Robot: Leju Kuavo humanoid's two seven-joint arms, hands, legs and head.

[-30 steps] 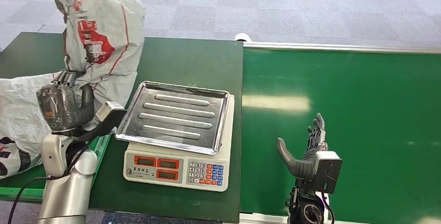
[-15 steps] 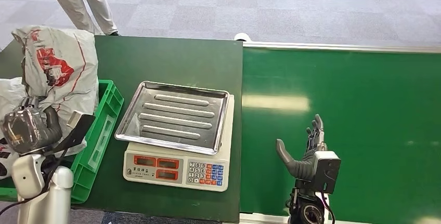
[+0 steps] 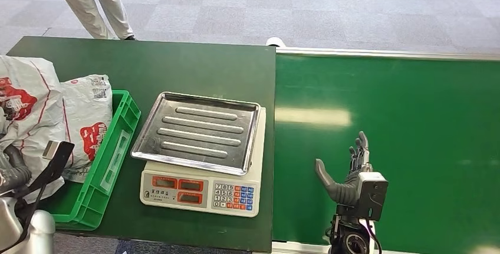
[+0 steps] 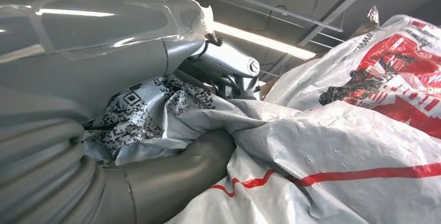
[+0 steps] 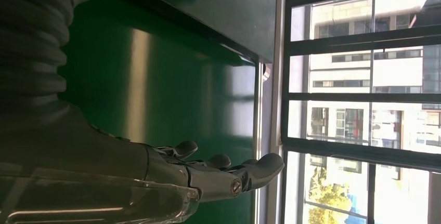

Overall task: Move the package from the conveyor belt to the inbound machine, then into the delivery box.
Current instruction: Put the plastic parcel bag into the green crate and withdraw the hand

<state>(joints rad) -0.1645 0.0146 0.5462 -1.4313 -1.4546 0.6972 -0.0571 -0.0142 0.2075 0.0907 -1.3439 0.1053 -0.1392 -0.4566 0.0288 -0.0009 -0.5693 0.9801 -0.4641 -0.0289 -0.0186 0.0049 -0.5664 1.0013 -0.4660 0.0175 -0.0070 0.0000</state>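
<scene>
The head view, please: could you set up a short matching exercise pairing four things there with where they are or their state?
Things:
1. package
2. scale tray
3. right hand
4. green crate

States:
a. open above the conveyor belt
b. bare, nothing on it
c. left of the scale
d. gripped by the left hand

Pairs: 1-d, 2-b, 3-a, 4-c

Grey-white package (image 3: pixel 29 104) with red print and black QR pattern, bright green crate (image 3: pixel 109 165), dark green table (image 3: pixel 177 65), brighter green conveyor belt (image 3: pixel 401 112), silver ribbed scale tray (image 3: pixel 197 130), red-and-blue keypad (image 3: pixel 234 197).
</scene>
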